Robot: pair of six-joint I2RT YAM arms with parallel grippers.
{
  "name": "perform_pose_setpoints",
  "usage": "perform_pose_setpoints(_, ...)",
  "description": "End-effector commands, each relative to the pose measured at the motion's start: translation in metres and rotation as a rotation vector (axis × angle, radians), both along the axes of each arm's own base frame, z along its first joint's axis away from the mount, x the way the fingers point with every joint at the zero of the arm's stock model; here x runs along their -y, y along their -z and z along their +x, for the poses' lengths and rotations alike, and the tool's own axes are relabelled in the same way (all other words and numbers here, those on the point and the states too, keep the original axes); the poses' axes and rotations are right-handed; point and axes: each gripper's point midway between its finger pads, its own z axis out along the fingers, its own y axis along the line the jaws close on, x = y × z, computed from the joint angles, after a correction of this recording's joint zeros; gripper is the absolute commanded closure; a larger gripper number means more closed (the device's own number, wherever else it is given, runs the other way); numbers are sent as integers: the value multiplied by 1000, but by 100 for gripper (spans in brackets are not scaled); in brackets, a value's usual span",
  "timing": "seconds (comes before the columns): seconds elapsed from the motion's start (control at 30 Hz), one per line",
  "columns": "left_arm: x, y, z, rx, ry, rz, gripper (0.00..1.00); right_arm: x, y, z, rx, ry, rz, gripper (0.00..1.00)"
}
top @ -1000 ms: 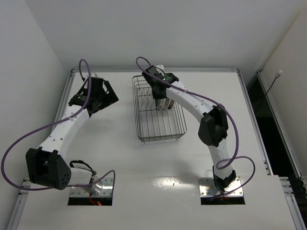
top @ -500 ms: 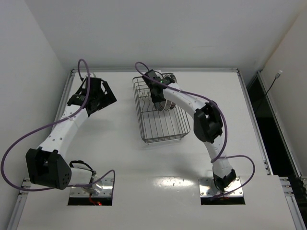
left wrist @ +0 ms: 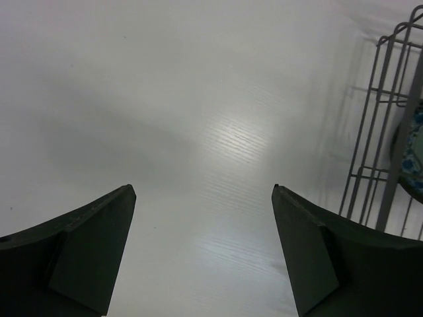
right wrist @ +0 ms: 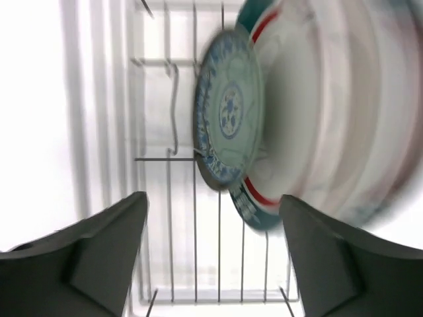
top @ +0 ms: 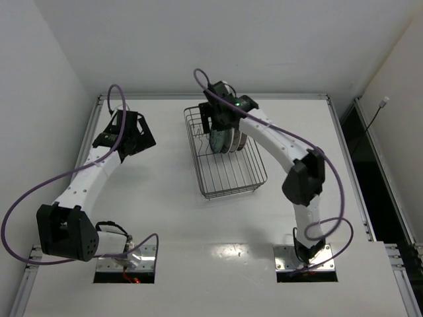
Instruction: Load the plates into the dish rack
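Observation:
The dark wire dish rack (top: 231, 173) stands at the table's middle back. Plates (top: 225, 140) stand on edge in its far end. In the right wrist view a small teal-blue patterned plate (right wrist: 228, 119) leans against larger white plates with green-red rims (right wrist: 310, 125), which are blurred. My right gripper (right wrist: 213, 197) hangs open just above them, holding nothing, over the rack's floor wires (right wrist: 198, 257). My left gripper (left wrist: 201, 188) is open and empty above bare table left of the rack. The rack's side (left wrist: 386, 132) and the teal plate's edge (left wrist: 414, 155) show at the right of that view.
The white table (top: 165, 224) is framed by a raised metal rim (top: 211, 96) and white walls. Purple cables loop from both arms. The right arm (top: 284, 148) arches over the rack's right side. The left gripper (top: 135, 135) sits near the back left corner.
My right gripper went from shut to open and let go of a plate in the rack, then lifted slightly. The rack's near end shifted to the right. The left arm barely moved.

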Motion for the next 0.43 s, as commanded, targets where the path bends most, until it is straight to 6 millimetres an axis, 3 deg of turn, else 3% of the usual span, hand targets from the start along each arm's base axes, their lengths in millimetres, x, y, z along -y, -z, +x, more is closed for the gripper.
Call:
perform_pose_setpoints(0.0,-15,-4,-4,33,-4,69,18,13,-120,-24,192,-62,117,19)
perform_pose_setpoints(0.07,-16,-6,-3,57,13,85,18,26,-118,-42,163,-83,111,15)
perform_pose_setpoints(0.1,-15,-5,-6,62,27,84,18,36,-139,-57,197,-97,137,13)
perform_pose_setpoints(0.13,-13,-9,-6,88,42,85,18,47,-141,-65,200,-88,137,10)
perform_pose_setpoints(0.17,-10,-10,-6,100,55,72,18,57,-121,-78,161,-88,111,8)
perform_pose_setpoints(0.2,-11,-12,-7,111,63,79,18,63,-124,-86,179,-94,116,8)
perform_pose_setpoints(0.23,-9,-9,-11,114,73,70,18,75,-142,-102,226,-94,147,3)
perform_pose_setpoints(0.27,-9,-19,-12,164,77,72,18,85,-121,-113,197,-88,120,3)
perform_pose_setpoints(0.33,-6,-15,-19,181,102,61,18,103,-118,-125,214,-62,111,3)
perform_pose_setpoints(0.4,-5,-29,-24,252,107,49,18,123,-116,-139,238,-30,88,2)
